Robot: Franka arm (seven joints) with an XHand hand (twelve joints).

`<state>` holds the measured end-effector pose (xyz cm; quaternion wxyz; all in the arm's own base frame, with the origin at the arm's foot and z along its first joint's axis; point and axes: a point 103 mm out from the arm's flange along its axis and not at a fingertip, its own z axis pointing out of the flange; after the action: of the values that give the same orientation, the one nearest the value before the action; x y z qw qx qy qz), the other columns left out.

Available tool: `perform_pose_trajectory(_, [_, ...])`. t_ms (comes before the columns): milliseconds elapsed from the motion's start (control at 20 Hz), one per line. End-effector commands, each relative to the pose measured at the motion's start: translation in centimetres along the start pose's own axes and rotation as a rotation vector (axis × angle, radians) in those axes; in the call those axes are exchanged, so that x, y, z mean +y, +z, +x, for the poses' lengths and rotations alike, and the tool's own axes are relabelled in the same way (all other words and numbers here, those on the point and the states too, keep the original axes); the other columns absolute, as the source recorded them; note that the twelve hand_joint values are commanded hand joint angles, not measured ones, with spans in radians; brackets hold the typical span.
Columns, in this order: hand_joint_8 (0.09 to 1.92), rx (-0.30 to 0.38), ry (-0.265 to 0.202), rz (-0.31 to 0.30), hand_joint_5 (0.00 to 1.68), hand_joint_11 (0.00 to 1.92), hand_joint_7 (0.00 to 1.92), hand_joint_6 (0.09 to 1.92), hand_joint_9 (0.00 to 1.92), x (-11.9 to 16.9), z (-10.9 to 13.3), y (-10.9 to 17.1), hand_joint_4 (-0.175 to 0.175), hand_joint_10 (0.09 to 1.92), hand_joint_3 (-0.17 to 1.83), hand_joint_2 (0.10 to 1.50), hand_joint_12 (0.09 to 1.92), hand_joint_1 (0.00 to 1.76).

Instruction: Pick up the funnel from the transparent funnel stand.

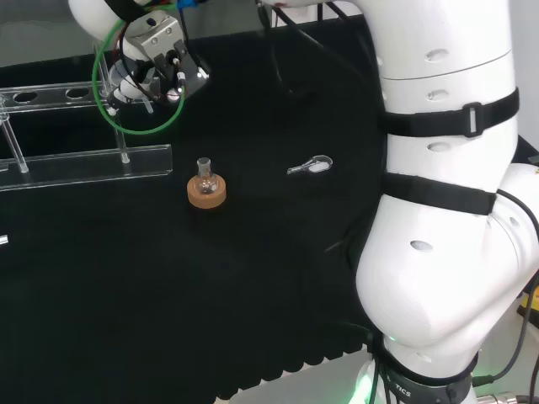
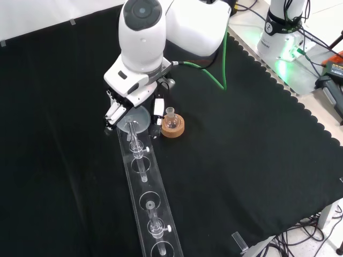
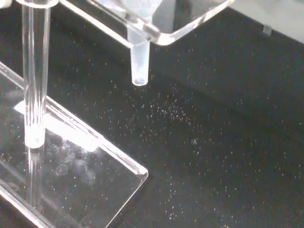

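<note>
The clear funnel sits in the end hole of the long transparent stand. In the wrist view its stem hangs through the stand's top plate, above the black cloth. The hand is lowered over the funnel, with its fingers on one side of the rim and the thumb on the other. They look fairly straight, and I see no curl round the funnel. In the head view the hand is at the upper left, over the stand.
A small flask on a cork ring stands just right of the hand in the front view. Other glass pieces sit in holes along the stand. A small clear item lies on the cloth. A green cable loops under the hand.
</note>
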<state>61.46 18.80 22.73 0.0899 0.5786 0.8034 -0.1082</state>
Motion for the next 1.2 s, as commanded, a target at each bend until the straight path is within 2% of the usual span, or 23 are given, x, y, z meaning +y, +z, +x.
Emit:
perform_pose_trajectory(50, [1.18, -0.006, -0.090, -0.204, 0.68, 1.90, 1.29, 0.92, 1.75, -0.9, -3.0, -0.5, -0.175, 0.97, 0.02, 0.86, 1.07, 0.71])
perform_pose_trajectory(150, [1.13, -0.021, -0.118, -0.269, 0.93, 1.92, 1.50, 0.97, 1.87, -1.1, -3.1, -0.4, -0.175, 0.99, 0.02, 0.85, 1.16, 0.80])
perform_pose_trajectory(250, [1.01, -0.031, -0.130, -0.320, 1.15, 1.92, 1.68, 0.94, 1.91, -1.3, -3.1, -0.5, -0.175, 1.06, 0.02, 0.85, 1.20, 0.88])
perform_pose_trajectory(350, [0.90, -0.027, -0.138, -0.360, 1.28, 1.92, 1.78, 0.89, 1.92, -1.5, -2.8, -1.1, -0.175, 1.11, 0.02, 0.84, 1.20, 0.94])
perform_pose_trajectory(400, [0.86, 0.013, -0.180, -0.393, 1.32, 1.92, 1.81, 0.88, 1.92, -1.8, -3.9, -1.2, -0.175, 1.13, 0.02, 0.84, 1.20, 0.96])
perform_pose_trajectory(450, [0.83, -0.020, -0.145, -0.399, 1.35, 1.92, 1.83, 0.86, 1.92, -1.8, -3.6, -2.2, -0.175, 1.14, 0.02, 0.84, 1.20, 0.98])
perform_pose_trajectory(500, [0.80, -0.018, -0.129, -0.406, 1.37, 1.92, 1.84, 0.85, 1.92, -1.8, -3.0, -2.9, -0.175, 1.14, 0.02, 0.84, 1.19, 1.00])
perform_pose_trajectory(550, [0.78, 0.042, -0.138, -0.421, 1.42, 1.92, 1.86, 0.83, 1.92, -2.0, -3.6, -3.8, -0.049, 1.15, 0.02, 0.84, 1.19, 1.02])
perform_pose_trajectory(600, [0.76, 0.075, -0.140, -0.430, 1.46, 1.92, 1.87, 0.81, 1.92, -2.0, -4.0, -4.3, 0.052, 1.16, 0.02, 0.84, 1.19, 1.04])
perform_pose_trajectory(650, [0.75, 0.105, -0.132, -0.441, 1.48, 1.92, 1.88, 0.79, 1.92, -1.8, -3.3, -5.4, 0.113, 1.16, 0.02, 0.84, 1.19, 1.05])
perform_pose_trajectory(700, [0.74, 0.149, -0.108, -0.451, 1.51, 1.92, 1.89, 0.78, 1.92, -2.1, -4.9, -6.4, 0.145, 1.16, 0.02, 0.84, 1.19, 1.06])
perform_pose_trajectory(800, [0.73, 0.187, -0.087, -0.457, 1.53, 1.92, 1.89, 0.78, 1.92, -2.7, -6.5, -7.5, 0.169, 1.17, 0.02, 0.84, 1.20, 1.08])
perform_pose_trajectory(850, [0.72, 0.214, -0.094, -0.453, 1.54, 1.92, 1.90, 0.76, 1.92, -3.2, -7.7, -9.2, 0.173, 1.17, 0.02, 0.84, 1.20, 1.10])
perform_pose_trajectory(900, [0.72, 0.238, -0.098, -0.439, 1.55, 1.92, 1.90, 0.75, 1.92, -3.5, -8.1, -10.2, 0.175, 1.18, 0.02, 0.84, 1.20, 1.11])
perform_pose_trajectory(950, [0.71, 0.270, -0.100, -0.385, 1.56, 1.92, 1.90, 0.73, 1.92, -4.7, -9.2, -12.5, 0.175, 1.19, 0.03, 0.84, 1.20, 1.13])
perform_pose_trajectory(1000, [0.71, 0.278, -0.089, -0.359, 1.57, 1.92, 1.90, 0.71, 1.92, -5.6, -9.2, -14.2, 0.175, 1.19, 0.03, 0.85, 1.21, 1.15])
perform_pose_trajectory(1050, [0.71, 0.273, -0.121, -0.362, 1.58, 1.92, 1.90, 0.70, 1.92, -7.1, -9.7, -16.4, 0.175, 1.20, 0.04, 0.86, 1.21, 1.16])
perform_pose_trajectory(1200, [0.71, 0.296, -0.086, -0.347, 1.59, 1.92, 1.90, 0.69, 1.92, -10.4, -10.5, -20.0, 0.175, 1.21, 0.05, 0.87, 1.23, 1.18])
